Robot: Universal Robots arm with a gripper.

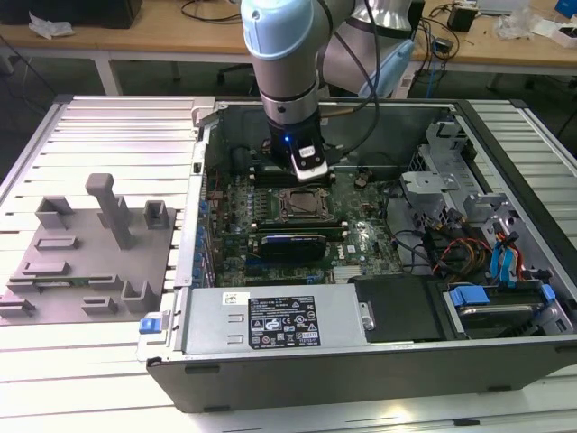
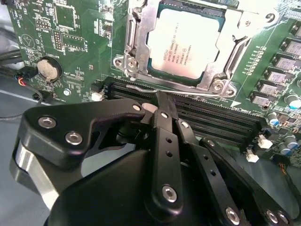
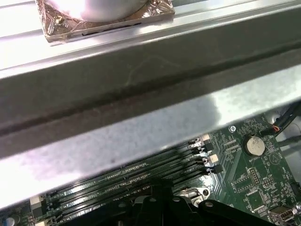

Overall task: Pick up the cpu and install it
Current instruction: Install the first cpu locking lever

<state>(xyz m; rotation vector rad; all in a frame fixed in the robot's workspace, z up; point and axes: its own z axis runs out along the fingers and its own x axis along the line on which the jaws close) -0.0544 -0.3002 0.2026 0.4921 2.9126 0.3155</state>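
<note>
CPU [image 2: 184,43]: you have it lying flat in the metal-framed socket [image 2: 136,44] on the green motherboard [image 2: 70,42]. In the second wrist view its pale silvery top faces up, nothing pressing on it. In the exterior view the socket [image 1: 302,205] sits near the middle of the open computer case [image 1: 297,361], and the chip inside it reads as dark from there, so you may not make it out with certainty.

Gripper [image 2: 157,96]: in the second wrist view your black fingers [image 2: 162,136] meet at a narrow tip, drawn together with nothing between them. The tip hangs over the black memory slots [image 2: 211,117] just beside the socket frame, apart from the CPU. In the exterior view the gripper [image 1: 309,171] hangs from the arm [image 1: 284,54] just beyond the socket's far edge.

Coin cell [image 2: 48,69]: round, silver, on the board well apart from the socket in the second wrist view. The first wrist view shows it [image 3: 254,146] too, beside the memory slots [image 3: 141,174], under a broad grey case wall [image 3: 141,122].

Grey fixture tray [image 1: 86,262]: on the ribbed table [image 1: 117,117], at the exterior view's left of the case.
</note>
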